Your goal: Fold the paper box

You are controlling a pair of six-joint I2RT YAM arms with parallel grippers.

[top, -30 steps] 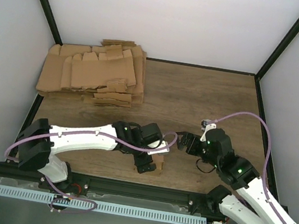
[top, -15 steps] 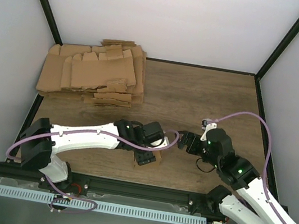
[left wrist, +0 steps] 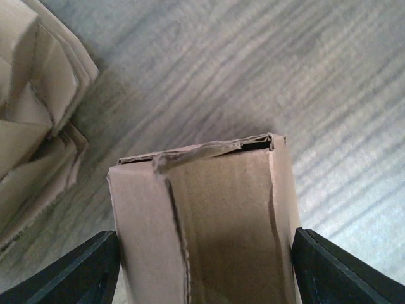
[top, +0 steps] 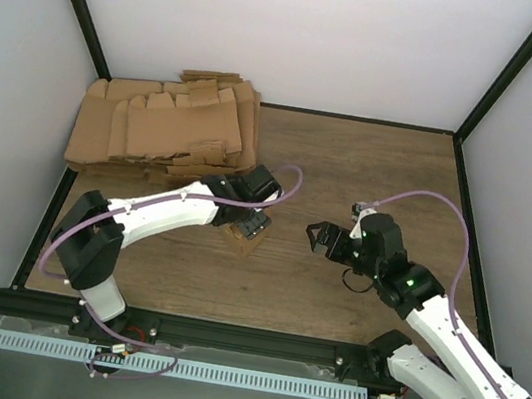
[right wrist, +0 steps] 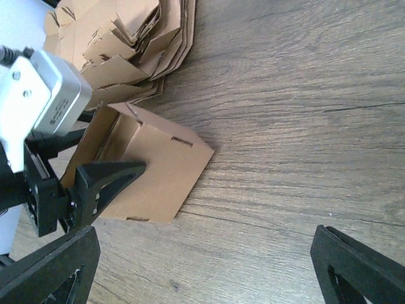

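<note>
Your left gripper [top: 250, 227] pinches the paper box [left wrist: 215, 221] by its side walls, just beside the pile of blanks [top: 165, 133]; right gripper [top: 319, 236] spread, empty. Likely light and crushable: grip gently near creases

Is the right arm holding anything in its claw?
No, the right gripper stands open with nothing between its fingers; the paper box sits in the left gripper.

No words, labels, brands or numbers can be read anywhere, neither on the box [right wrist: 158, 171], the cardboard pile [top: 155, 131] nor the table [top: 373, 166].
</note>
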